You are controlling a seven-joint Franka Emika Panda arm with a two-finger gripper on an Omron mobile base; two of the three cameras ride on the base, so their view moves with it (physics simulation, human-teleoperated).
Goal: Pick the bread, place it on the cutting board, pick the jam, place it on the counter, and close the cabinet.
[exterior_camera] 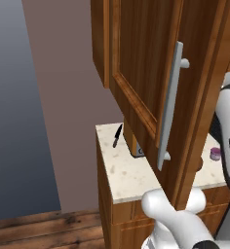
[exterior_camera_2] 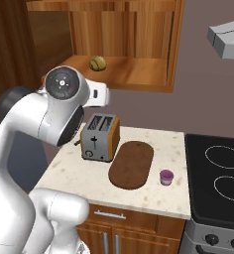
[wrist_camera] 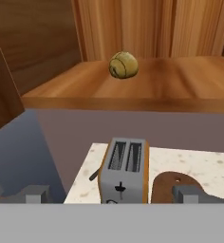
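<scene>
Hand view: hand (wrist_camera: 112, 193) wide open, empty; bread (wrist_camera: 123, 65) on cabinet (wrist_camera: 133, 85) shelf above toaster (wrist_camera: 124, 170).

Left base view — the open cabinet door (exterior_camera: 151, 73) hides most of the counter (exterior_camera: 122, 165) from us; the jam (exterior_camera: 216, 153) shows partly. Hand view — we see the cutting board (wrist_camera: 168, 182) cut off below

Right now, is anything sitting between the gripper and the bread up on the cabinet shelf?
Nothing visible. The open gripper faces the bread on the cabinet shelf with only open space between them. The toaster stands on the counter, below that line.
</scene>
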